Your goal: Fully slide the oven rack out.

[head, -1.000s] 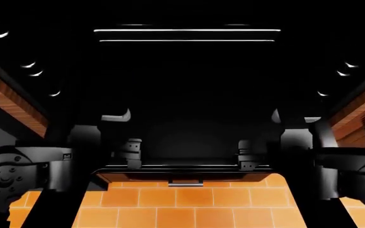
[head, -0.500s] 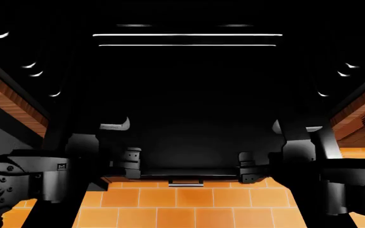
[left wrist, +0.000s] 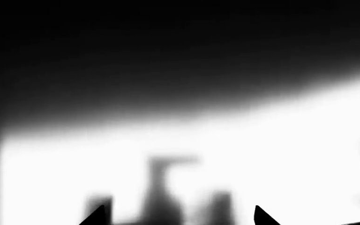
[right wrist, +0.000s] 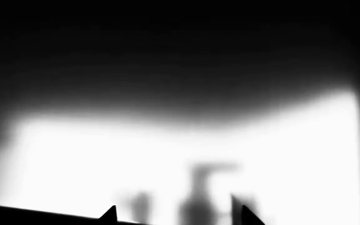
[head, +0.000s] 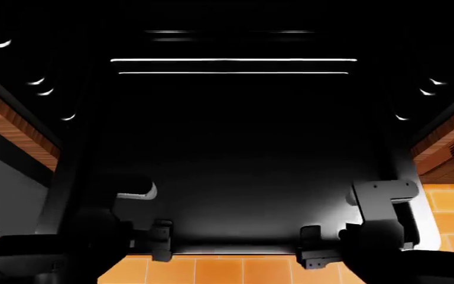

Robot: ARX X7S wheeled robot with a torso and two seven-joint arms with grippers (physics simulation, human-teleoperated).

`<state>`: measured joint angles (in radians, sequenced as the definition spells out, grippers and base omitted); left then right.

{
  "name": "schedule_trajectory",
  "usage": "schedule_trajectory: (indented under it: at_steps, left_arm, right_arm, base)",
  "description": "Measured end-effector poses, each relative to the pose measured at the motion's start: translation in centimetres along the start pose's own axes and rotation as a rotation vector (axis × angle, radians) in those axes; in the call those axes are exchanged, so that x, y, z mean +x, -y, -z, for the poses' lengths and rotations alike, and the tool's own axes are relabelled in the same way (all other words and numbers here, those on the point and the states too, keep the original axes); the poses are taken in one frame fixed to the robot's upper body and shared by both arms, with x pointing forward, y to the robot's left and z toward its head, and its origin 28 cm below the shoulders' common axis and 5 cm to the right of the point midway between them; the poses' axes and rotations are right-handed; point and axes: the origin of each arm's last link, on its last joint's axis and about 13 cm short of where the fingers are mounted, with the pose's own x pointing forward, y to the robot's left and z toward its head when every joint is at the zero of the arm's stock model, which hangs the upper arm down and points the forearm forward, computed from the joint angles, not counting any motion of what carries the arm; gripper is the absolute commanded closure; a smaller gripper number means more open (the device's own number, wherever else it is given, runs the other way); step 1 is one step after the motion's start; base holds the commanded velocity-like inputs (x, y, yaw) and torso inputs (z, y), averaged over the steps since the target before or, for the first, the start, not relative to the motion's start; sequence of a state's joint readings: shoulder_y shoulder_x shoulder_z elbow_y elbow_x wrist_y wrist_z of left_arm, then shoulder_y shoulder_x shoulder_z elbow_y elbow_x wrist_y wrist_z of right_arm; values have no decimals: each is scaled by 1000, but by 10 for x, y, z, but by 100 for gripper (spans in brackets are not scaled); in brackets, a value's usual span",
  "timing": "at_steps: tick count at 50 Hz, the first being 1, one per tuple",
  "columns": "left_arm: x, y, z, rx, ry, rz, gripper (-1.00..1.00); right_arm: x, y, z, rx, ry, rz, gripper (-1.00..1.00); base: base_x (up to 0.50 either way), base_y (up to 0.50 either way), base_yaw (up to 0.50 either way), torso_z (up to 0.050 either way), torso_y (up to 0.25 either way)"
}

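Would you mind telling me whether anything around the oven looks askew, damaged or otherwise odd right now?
Nothing stands out. The oven rack shows two level, parallel back bars, and its surface looks flat and unmarked. Both wrist views are too blurred to judge.

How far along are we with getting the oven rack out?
Done: the oven door is down. In hand: sliding out the oven rack; it is already well out, both arms at its front edge, with the left gripper and right gripper pulling it. Left: keep pulling the rack until it is fully out.
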<state>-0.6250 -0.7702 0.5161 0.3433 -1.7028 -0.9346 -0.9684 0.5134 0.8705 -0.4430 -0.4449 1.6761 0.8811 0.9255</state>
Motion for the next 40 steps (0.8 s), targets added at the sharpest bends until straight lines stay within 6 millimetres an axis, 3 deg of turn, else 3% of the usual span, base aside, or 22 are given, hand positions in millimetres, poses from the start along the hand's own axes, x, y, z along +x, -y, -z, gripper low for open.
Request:
schedule_trajectory:
  at_steps: [20, 34, 40]
  left_arm:
    - [-18, 4, 30, -5, -38, 5, -100]
    - [-37, 5, 57, -5, -106, 37, -100]
    - [-37, 7, 70, 4, -29, 20, -100]
  right_arm:
    - [-20, -6, 30, 6, -25, 4, -100]
    - [-42, -7, 65, -1, -40, -22, -100]
    - [-43, -5, 80, 3, 44, -35, -100]
  base:
    - [-10, 0, -1, 0, -19]
    - [-10, 0, 0, 0, -20]
    - [-18, 0, 1, 0, -13]
